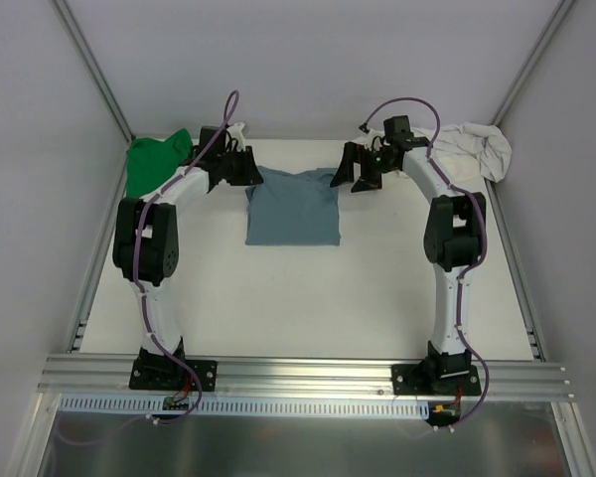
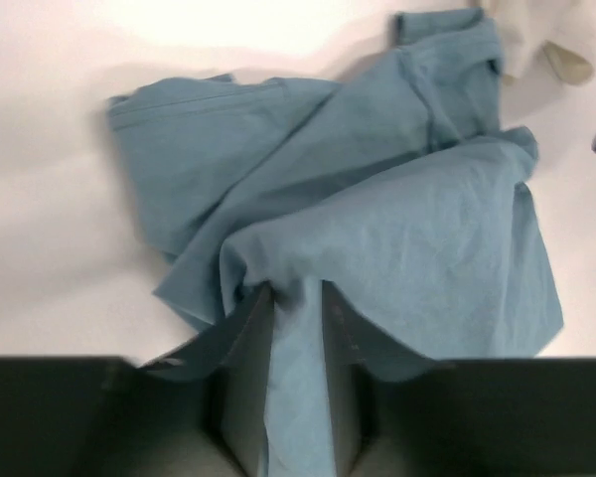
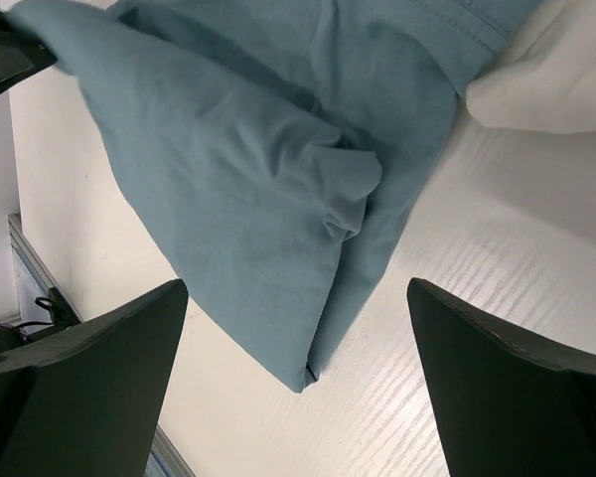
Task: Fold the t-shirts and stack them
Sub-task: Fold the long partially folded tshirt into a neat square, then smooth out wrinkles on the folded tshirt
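**Left lets go of the blue shirt, right stands wide**

From above you see the slate-blue t-shirt (image 1: 293, 209) mid-table (image 1: 278, 298), the green t-shirt (image 1: 157, 162) far left and the cream t-shirt (image 1: 477, 151) far right. Only your left wrist view shows the left gripper (image 2: 296, 298) opening just above a blue fold. Your right wrist view shows the right gripper (image 3: 298, 298) with jaws spread wide over a blue corner.

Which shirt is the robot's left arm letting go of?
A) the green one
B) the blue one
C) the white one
B: in the left wrist view, a fold of the blue shirt lies just beyond the two opening fingers of the left end effector.
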Controlling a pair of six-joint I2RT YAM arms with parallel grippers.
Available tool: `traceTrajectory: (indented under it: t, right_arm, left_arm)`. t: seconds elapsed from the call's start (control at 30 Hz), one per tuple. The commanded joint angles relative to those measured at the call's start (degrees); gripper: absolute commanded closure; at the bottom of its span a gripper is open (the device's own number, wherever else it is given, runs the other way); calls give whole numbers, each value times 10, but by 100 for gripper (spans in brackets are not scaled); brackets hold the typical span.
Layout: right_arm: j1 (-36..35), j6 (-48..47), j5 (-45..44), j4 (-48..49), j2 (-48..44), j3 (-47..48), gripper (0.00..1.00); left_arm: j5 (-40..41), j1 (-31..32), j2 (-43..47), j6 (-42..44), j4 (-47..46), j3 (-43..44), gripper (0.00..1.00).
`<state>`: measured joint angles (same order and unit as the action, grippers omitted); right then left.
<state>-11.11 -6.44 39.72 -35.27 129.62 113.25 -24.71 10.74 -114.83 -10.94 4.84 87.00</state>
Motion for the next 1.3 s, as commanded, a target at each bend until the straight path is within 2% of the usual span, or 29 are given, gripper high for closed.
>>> traceTrajectory:
  t: [0.0,0.03,0.07,0.1,0.13,0.17,0.37,0.5,0.63,0.77,0.87,0.9,1.03,1.27]
  right_arm:
    - [3,-2,9,-2,-53,-5,0]
    - [4,-3,9,-4,-55,-7,1]
    - [4,-4,10,-3,-58,-9,0]
    - [4,-5,11,-4,-62,-14,1]
    - [4,-5,11,-3,-65,-17,0]
    - [4,-5,11,-3,-68,-20,0]
    - [4,-1,6,-2,-85,-16,0]
    - [2,0,7,0,-99,-15,1]
    - [-2,-2,11,-5,-111,-22,0]
    - [-12,-15,8,-12,-126,-50,0]
    - [-16,-26,5,-16,-133,-62,1]
    - [-17,-29,5,-16,-136,-67,1]
    - [-19,-30,5,-15,-142,-71,1]
    - [-22,-29,5,-16,-155,-73,1]
  left_arm:
    - [47,-7,-23,-4,-4,21,71]
    - [54,-7,-35,-7,-6,20,62]
    - [61,-7,-39,-10,-2,23,40]
    - [69,-7,-46,-11,-1,22,38]
    - [71,-7,-47,-12,-1,22,11]
    - [75,-7,-47,-15,1,23,1]
    - [70,-9,-11,-15,20,40,1]
    - [50,-12,52,-33,44,31,1]
    - [0,-15,108,-52,51,13,1]
    - [-109,-15,136,-89,70,19,1]
    - [-129,-8,119,-72,154,41,1]
    - [-105,-4,116,-61,166,35,1]
    - [-104,2,88,-71,140,-3,1]
    - [-89,34,-21,-81,129,73,1]
